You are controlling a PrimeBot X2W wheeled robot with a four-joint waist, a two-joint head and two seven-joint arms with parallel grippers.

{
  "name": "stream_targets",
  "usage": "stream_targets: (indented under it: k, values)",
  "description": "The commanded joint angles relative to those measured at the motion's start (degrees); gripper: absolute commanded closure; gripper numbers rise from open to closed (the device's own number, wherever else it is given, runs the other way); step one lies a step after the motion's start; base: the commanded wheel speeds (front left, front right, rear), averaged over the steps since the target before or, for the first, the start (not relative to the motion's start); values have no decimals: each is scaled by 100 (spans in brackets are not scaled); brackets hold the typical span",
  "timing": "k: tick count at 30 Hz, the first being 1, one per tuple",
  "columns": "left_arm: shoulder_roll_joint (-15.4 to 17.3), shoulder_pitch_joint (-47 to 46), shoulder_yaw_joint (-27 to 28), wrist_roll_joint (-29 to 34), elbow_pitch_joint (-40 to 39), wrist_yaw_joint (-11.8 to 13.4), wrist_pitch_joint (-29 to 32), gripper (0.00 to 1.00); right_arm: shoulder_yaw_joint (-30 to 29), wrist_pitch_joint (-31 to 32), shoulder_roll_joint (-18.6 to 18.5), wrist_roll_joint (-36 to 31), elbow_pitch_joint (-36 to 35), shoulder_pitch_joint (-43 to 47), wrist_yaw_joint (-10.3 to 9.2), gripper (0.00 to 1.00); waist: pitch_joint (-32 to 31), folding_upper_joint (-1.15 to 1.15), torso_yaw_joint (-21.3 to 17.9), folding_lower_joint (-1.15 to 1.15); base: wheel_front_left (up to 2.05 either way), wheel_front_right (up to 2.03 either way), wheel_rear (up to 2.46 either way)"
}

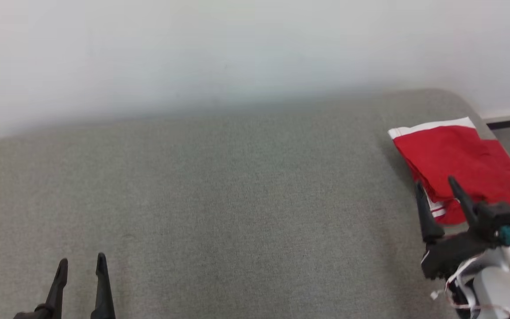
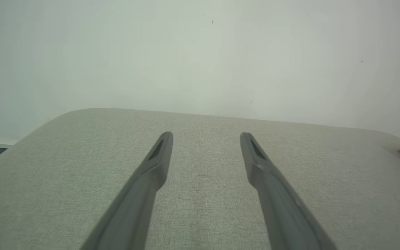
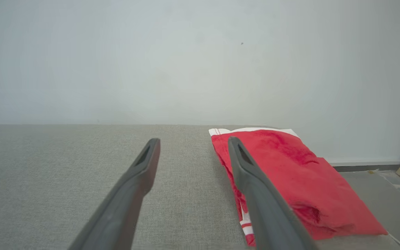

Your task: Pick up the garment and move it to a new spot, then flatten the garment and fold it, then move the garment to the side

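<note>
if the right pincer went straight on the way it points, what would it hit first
Either the red garment or the wall, I can't tell which: the open right pincer has one finger lined up with the garment's edge, the other over bare grey cushion. Height is unclear, so it might hit the garment or pass over it toward the wall.

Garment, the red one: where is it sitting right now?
In the head view the folded red garment lies at the far right end of the grey surface, near its right edge, directly ahead of the open right gripper.
</note>
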Motion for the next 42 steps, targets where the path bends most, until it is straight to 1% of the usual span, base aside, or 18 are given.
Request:
stream_targets:
  k: [1, 5, 9, 17, 31, 42]
  values:
    - [6, 103, 32, -7, 53, -16, 0, 0, -36, -39, 70, 53, -94, 171, -2, 0, -271, 1, 27, 2, 0, 0, 0]
    - [7, 92, 88, 7, 220, -40, 0, 0, -41, -75, 223, 81, -384, 599, -2, 0, -350, 1, 79, 2, 0, 0, 0]
    - [44, 23, 147, 24, 432, -115, 0, 0, -140, -6, 369, 42, -650, 953, -2, 0, -430, 1, 125, 2, 0, 0, 0]
    - [35, 114, 195, 12, 704, -188, 0, 0, -195, 169, 520, -16, -821, 1338, -2, 0, -499, 1, 155, 2, 0, 0, 0]
    - [57, 33, 294, 82, 968, -238, 0, 0, -312, 418, 594, -134, -1118, 1527, -2, 0, -471, 1, 158, 2, 0, 0, 0]
    - [50, -4, 314, 135, 1016, -261, 0, 0, -271, 468, 618, -171, -1135, 1449, -2, 0, -470, 1, 192, 2, 0, 0, 0]
